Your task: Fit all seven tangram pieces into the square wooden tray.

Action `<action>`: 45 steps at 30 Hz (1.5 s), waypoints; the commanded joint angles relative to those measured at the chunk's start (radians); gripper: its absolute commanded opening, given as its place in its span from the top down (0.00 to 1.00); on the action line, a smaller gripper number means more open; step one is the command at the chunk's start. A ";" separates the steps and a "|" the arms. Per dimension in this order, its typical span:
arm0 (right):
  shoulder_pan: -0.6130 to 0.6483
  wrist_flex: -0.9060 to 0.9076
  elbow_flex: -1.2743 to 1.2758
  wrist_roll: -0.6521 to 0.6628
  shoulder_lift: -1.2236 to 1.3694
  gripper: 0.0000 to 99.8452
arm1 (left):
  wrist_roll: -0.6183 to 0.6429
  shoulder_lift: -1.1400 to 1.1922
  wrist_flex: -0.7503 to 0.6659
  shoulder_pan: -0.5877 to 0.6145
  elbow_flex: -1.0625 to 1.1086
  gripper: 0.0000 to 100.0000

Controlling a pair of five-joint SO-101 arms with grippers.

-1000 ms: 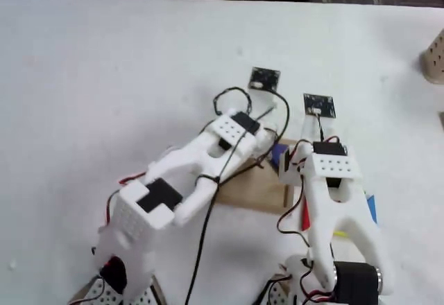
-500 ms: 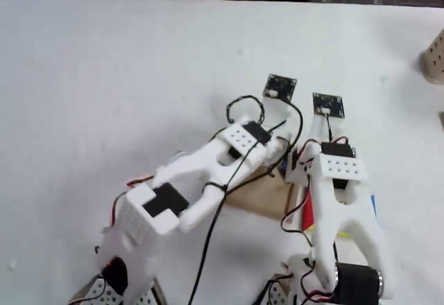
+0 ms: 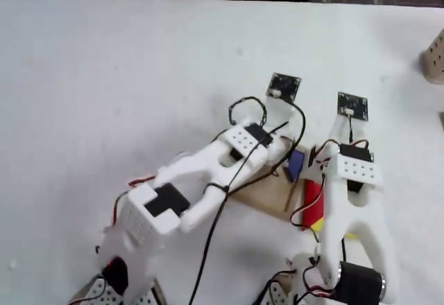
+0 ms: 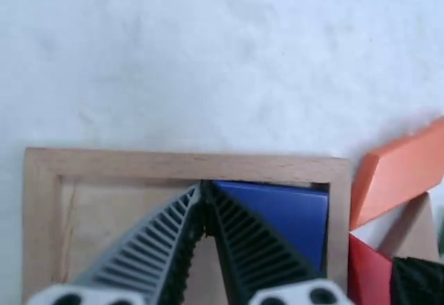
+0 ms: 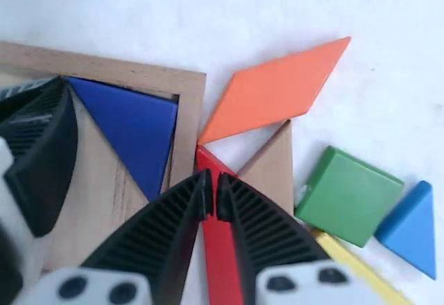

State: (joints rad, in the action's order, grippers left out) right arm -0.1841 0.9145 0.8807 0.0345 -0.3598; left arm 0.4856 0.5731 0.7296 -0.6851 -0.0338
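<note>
The jaws of the left gripper (image 4: 202,199) were pressed together with nothing between them. Their tips met at one corner of the dark blue triangle (image 4: 284,208), just inside the rim of the square wooden tray (image 4: 173,161). The jaws of the right gripper (image 5: 211,193) were also pressed together and empty, poised over the pointed end of the red piece (image 5: 222,267), just outside the tray's rim. It was hard to make out whether either pair of tips touched what lay beneath.

In the high view, the tray sat a little right of and below the centre of the frame on the white table (image 3: 104,76). It was largely hidden under the left arm (image 3: 201,173). The right arm (image 3: 354,201) stood just right of it and covered most of the loose pieces.

The dark blue triangle lay flat in a corner of the tray, the only piece seen inside it. Beside that corner, outside the tray, lay:
- the orange parallelogram (image 5: 277,90)
- a plain wood-coloured triangle (image 5: 274,166), between the orange piece and the red one
- the green square (image 5: 350,194)
- the light blue triangle (image 5: 409,229)
- a yellow piece (image 5: 347,256), mostly hidden by the gripper

A tan perforated object (image 3: 435,59) was cut off by the right edge of the high view.
</note>
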 commanded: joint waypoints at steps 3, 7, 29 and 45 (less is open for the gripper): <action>-0.019 -0.013 -0.035 0.006 -0.028 0.98 | 0.003 -0.114 0.072 -0.010 -0.018 0.98; -0.041 -0.013 -0.035 0.006 -0.028 0.98 | 0.003 -0.160 0.081 -0.015 0.025 0.98; -0.077 -0.030 -0.043 0.006 -0.036 0.98 | 0.005 -0.010 0.006 -0.143 -0.018 0.98; -0.074 -0.041 -0.041 0.006 -0.030 0.98 | 0.005 -0.128 0.169 0.001 0.051 0.98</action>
State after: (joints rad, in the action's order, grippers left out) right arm -0.2532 0.8930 0.8807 0.0345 -0.3598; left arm 0.4826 0.5163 0.8968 -0.7587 0.0061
